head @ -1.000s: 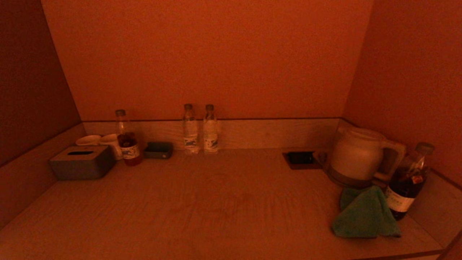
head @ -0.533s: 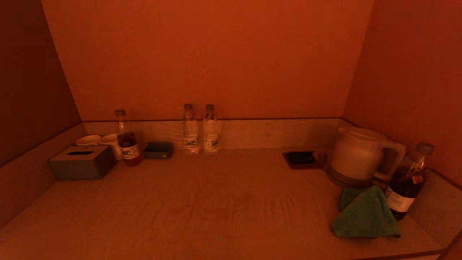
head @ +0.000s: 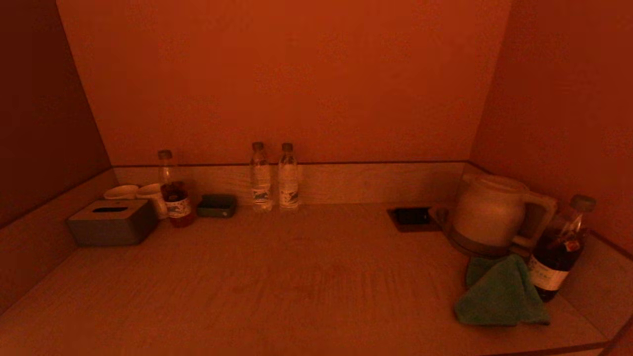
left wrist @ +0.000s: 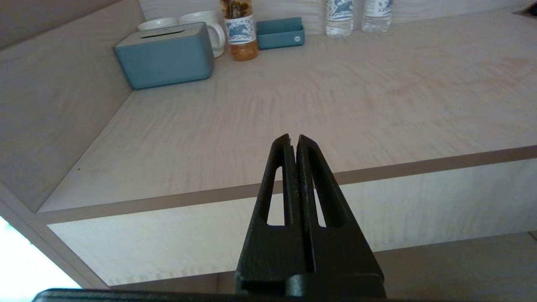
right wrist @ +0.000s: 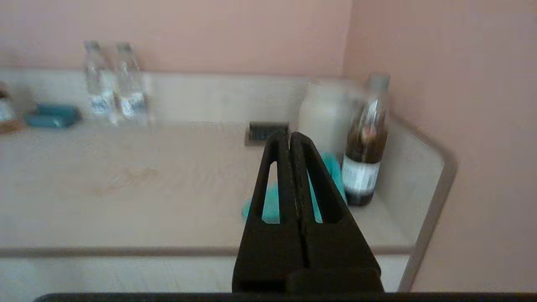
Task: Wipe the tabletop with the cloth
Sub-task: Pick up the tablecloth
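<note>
Crumpled green microfibre cloth (head: pixel 499 296) lies at four o'clock on our pale wood-grain tabletop (head: pixel 296 282), touching the dark glass bottle (head: pixel 559 252). Our right gripper (right wrist: pixel 290 135), fingers pressed together, must open wide and approach clear of that bottle; our left gripper (left wrist: pixel 293 137) waits shut.

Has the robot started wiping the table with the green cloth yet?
Not yet. Nothing looks wiped. The cloth lies bunched on the tabletop, in front of the kettle and beside the dark bottle. The right gripper is shut and empty, off the table's front edge, pointing toward the cloth. The left gripper is shut too. Grabbing and wiping are both left.
</note>
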{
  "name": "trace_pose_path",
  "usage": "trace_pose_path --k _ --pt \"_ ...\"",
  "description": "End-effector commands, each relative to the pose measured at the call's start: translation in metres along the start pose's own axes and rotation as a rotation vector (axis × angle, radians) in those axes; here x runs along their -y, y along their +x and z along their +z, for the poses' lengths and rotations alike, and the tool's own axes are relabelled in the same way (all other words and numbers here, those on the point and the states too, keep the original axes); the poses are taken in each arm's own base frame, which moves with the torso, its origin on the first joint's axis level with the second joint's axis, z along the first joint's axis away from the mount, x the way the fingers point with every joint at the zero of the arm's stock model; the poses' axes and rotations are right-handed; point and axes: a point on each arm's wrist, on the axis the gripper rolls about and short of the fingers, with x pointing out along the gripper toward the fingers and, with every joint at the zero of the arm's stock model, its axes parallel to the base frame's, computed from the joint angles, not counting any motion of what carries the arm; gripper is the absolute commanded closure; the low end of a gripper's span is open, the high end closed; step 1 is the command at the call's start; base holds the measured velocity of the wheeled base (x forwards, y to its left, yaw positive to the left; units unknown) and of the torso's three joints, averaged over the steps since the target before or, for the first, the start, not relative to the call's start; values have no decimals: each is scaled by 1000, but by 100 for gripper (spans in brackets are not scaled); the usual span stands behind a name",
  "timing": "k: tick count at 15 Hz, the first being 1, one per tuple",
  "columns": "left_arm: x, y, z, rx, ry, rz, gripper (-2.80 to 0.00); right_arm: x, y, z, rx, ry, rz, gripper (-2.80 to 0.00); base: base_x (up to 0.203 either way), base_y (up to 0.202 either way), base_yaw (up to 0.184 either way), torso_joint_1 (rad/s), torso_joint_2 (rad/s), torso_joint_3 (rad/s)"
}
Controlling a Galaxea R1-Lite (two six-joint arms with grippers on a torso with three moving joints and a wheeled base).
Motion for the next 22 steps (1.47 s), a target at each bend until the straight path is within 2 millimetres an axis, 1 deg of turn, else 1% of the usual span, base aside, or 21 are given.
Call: trace_pose_path --k 1,3,6,7,8,9,11,13,14,16,17,18,19,20,21,22 --pt "0 0 0 -1 0 1 0 2 11 48 -3 -3 0 0 0 0 0 0 0 0" --pt "0 0 0 0 0 -1 0 4 23 79 13 -5 -3 0 0 0 0 0 0 0" --pt "0 0 0 0 0 -1 0 6 45 111 9 -5 -8 0 0 0 0 0 0 0" --pt "0 0 0 0 0 -1 0 6 49 117 5 -5 -9 0 0 0 0 0 0 0" --pt "0 0 0 0 0 -1 0 7 58 128 -14 -5 -8 0 0 0 0 0 0 0" --pt "0 0 0 0 0 -1 0 7 65 143 -21 -5 -8 0 0 0 0 0 0 0" --pt "0 0 0 0 0 -1 0 9 89 169 -60 -5 -6 0 0 0 0 0 0 0" --pt "0 0 0 0 0 0 0 10 109 187 -108 -5 -5 0 0 0 0 0 0 0" --pt "0 0 0 0 0 -1 0 10 122 196 -146 -5 -6 0 0 0 0 0 0 0" --pt "0 0 0 0 0 -1 0 11 151 202 -239 -5 -12 0 0 0 0 0 0 0" --pt "0 0 0 -1 0 1 0 11 164 202 -279 -7 -22 0 0 0 0 0 0 0" --pt "0 0 0 0 0 -1 0 11 185 199 -335 -11 -39 0 0 0 0 0 0 0" --pt "0 0 0 0 0 -1 0 12 196 200 -368 -16 -58 0 0 0 0 0 0 0" --pt "0 0 0 0 0 -1 0 12 202 199 -393 -19 -68 0 0 0 0 0 0 0" --pt "0 0 0 0 0 -1 0 12 219 193 -443 -21 -70 0 0 0 0 0 0 0" --pt "0 0 0 0 0 -1 0 11 240 183 -506 -24 -71 0 0 0 0 0 0 0"
